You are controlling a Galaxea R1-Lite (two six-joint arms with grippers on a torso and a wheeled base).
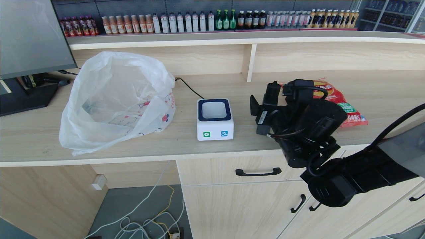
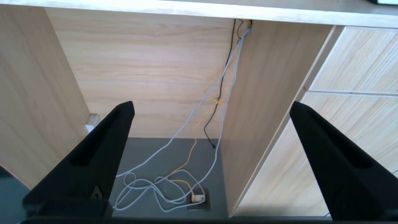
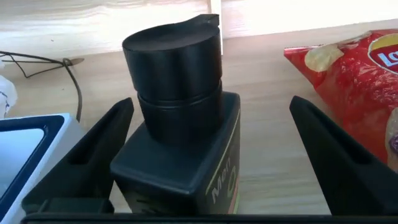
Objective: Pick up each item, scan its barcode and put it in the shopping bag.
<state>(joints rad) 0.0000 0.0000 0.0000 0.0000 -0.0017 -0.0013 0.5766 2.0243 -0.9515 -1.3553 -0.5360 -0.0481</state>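
Note:
A black bottle (image 3: 177,143) with a black flip cap stands on the wooden counter (image 1: 149,139), between the fingers of my right gripper (image 3: 211,106). That gripper is open, with a gap on both sides of the bottle. From the head, the bottle (image 1: 272,92) is just right of the white scanner (image 1: 214,119), with my right gripper (image 1: 262,111) around it. A red chip bag (image 1: 345,106) lies behind the arm. The white shopping bag (image 1: 116,99) stands open at the counter's left. My left gripper (image 2: 212,109) is open in front of the counter, holding nothing.
A monitor (image 1: 30,36) stands at the far left, and the scanner's cable (image 1: 187,86) runs along the back of the counter. Drawers with black handles (image 1: 258,172) sit under the counter. Loose cables (image 2: 174,180) lie on the floor in the open bay.

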